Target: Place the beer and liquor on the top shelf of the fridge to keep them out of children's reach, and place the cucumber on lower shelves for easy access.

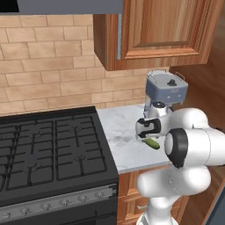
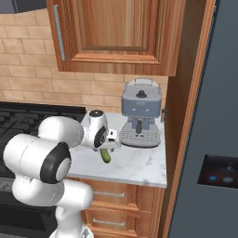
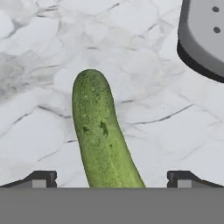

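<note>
Left base: cucumber (image 1: 152,143) lies on the marble counter (image 1: 121,132), right of the stove (image 1: 48,154), near the coffee machine (image 1: 166,90). Right base: fridge (image 2: 214,139) at far right. Hand: gripper (image 3: 111,179) spread wide, empty, straddling the cucumber (image 3: 99,131).

Grey coffee machine (image 2: 141,118) on marble counter (image 2: 135,165) beside black stove (image 1: 48,151).

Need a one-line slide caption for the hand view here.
Open jaws straddle the cucumber lying on the marble counter, coffee machine base at the corner.
</note>
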